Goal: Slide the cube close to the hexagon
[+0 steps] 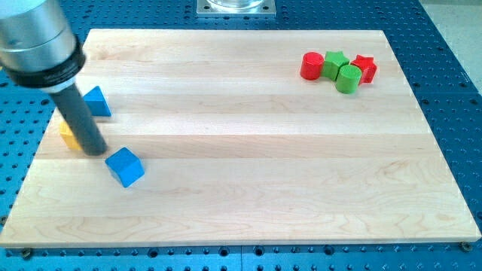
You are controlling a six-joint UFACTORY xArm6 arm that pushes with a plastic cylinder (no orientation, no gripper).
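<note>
A blue cube (125,166) lies on the wooden board (248,135) at the view's lower left. My tip (95,152) rests on the board just left of the cube, a small gap apart. A yellow block (68,135), shape unclear, sits half hidden behind the rod. A blue triangular block (97,102) lies above it, to the rod's right.
At the view's upper right a cluster stands together: a red cylinder (312,65), a green star (335,63), a green cylinder (348,78) and a red star (365,68). The board's left edge is close to the tip.
</note>
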